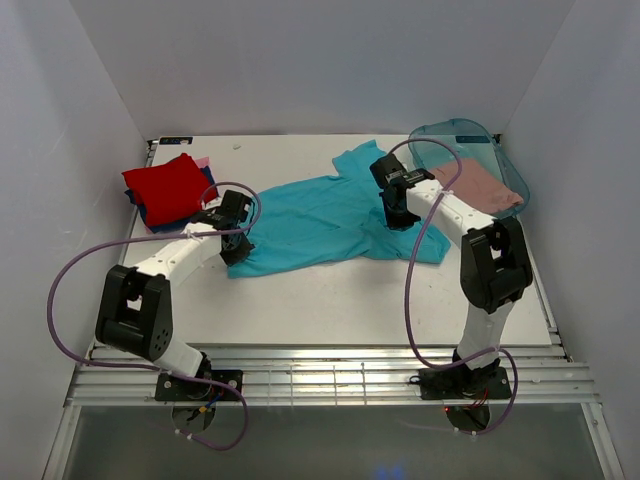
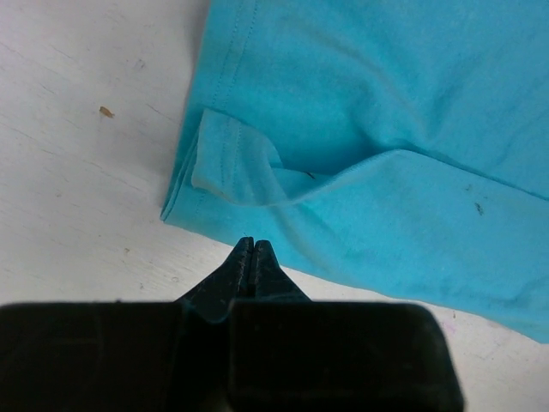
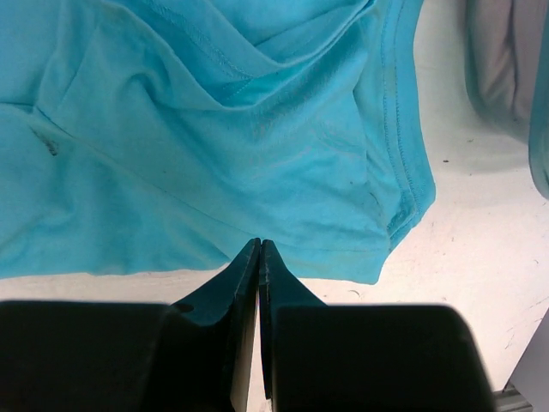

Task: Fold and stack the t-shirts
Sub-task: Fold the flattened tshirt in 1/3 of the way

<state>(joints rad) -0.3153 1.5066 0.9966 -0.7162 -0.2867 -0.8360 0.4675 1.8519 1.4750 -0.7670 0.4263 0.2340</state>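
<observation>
A large teal t-shirt (image 1: 320, 215) lies spread and wrinkled across the middle of the table. My left gripper (image 1: 237, 250) is shut, its tips (image 2: 253, 242) at the shirt's near-left edge (image 2: 386, 129), beside a folded-over hem corner; no cloth shows between the jaws. My right gripper (image 1: 398, 218) is shut too, its tips (image 3: 260, 243) at the shirt's edge (image 3: 214, 154) near its right corner, with nothing visibly pinched. A red t-shirt (image 1: 165, 188) lies on a dark blue one (image 1: 150, 215) at the back left, with a pink one (image 1: 203, 162) peeking out behind.
A translucent teal tub (image 1: 470, 140) stands at the back right, holding a dusty-pink shirt (image 1: 470, 185); its wall shows in the right wrist view (image 3: 539, 103). White walls enclose the table on three sides. A slatted rail runs along the near edge.
</observation>
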